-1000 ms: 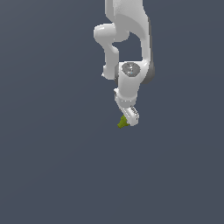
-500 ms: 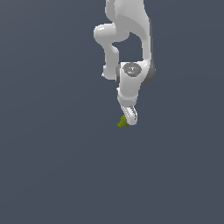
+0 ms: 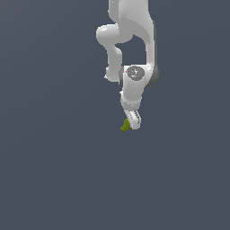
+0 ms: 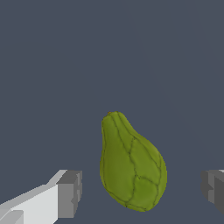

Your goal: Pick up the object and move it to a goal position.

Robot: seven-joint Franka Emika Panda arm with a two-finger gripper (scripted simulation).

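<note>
Since the earlier pictures, the end effector point(image 3: 130, 124) has stayed at nearly the same place beside the object point(image 3: 125, 126), while the object itself is seen at the same place on the dark grey worktop point(image 3: 54, 170). In the exterior view the white end effector is now found directly at the object, touching or almost touching it on the exterior view's right; which of the two cannot be told, because the parts are too small there.

In the wrist view the end effector point(image 4: 140, 192) is shown spread apart — one grey pad point(image 4: 70, 193) stands on one side of the object point(image 4: 131, 164) and the other pad point(image 4: 213, 187) on the opposite side. A clear gap of worktop is visible between each pad and the green skin, so nothing is pinched. The object is placed between the two pads, nearer to the first one.

The object is olive-green, matte and pear-shaped, with a narrow end and a broad rounded end, and dark vein-like lines are drawn over its surface. It is lying on the worktop, away from the edges of the exterior view.

Above the end effector, the white arm point(image 3: 134, 85) is seen bent downward from the upper edge of the exterior view — its wrist joint is directly over the object.
</note>
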